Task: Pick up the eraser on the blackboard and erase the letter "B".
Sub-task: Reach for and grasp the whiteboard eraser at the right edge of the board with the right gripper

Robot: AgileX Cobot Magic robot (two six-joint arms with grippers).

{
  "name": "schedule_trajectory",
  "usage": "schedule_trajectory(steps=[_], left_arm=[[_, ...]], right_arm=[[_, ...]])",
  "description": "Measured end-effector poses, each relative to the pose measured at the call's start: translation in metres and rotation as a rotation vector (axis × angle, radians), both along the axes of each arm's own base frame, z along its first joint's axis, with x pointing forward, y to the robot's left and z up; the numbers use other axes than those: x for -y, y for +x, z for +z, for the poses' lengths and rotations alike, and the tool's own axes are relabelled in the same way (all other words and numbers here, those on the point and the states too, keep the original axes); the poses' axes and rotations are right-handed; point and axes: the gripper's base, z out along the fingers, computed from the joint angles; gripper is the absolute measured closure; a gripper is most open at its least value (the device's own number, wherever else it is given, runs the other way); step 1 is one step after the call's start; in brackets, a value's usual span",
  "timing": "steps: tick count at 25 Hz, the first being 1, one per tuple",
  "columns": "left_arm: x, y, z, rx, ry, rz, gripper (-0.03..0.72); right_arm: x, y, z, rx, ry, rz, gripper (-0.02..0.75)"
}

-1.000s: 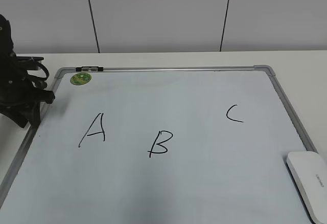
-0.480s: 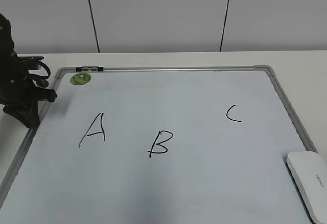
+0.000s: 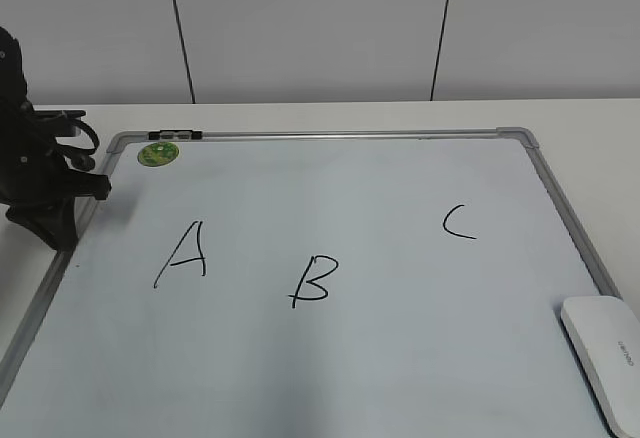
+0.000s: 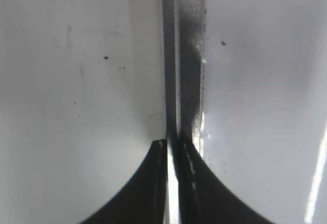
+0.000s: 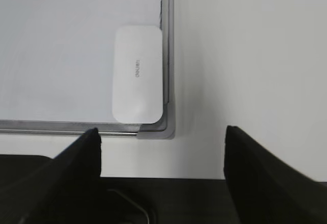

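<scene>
On the whiteboard (image 3: pixel 350 378) lies the eraser (image 5: pixel 137 74) — right jaws wide, left jaws closed.

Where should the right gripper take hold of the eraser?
Come straight down on the eraser and close the fingers across its two long sides at mid-length. It lies flat in the whiteboard's corner, one long side hard against the frame, so that finger probably has little room. The open right gripper is not yet over it.
</scene>
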Motion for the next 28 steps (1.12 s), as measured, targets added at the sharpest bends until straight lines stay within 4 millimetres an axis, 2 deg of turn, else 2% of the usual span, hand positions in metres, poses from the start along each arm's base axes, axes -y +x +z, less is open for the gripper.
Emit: schedule_trajectory(steps=[7, 13, 19, 28], left_arm=[[0.0, 0.0, 0.0, 0.0, 0.0, 0.0, 0.664], [0.0, 0.0, 0.0, 0.0, 0.0, 0.0, 0.664], [0.0, 0.0, 0.0, 0.0, 0.0, 0.001, 0.664], [0.0, 0.0, 0.0, 0.0, 0.0, 0.002, 0.664]], right_arm=[[-0.015, 0.05, -0.005, -0.243, 0.141, 0.047, 0.183], [-0.023, 0.083, -0.027, -0.452, 0.208, 0.063, 0.183], [-0.026, 0.113, -0.035, -0.51, 0.143, 0.096, 0.183], [-0.03, 0.154, -0.072, -0.587, 0.131, 0.02, 0.183]])
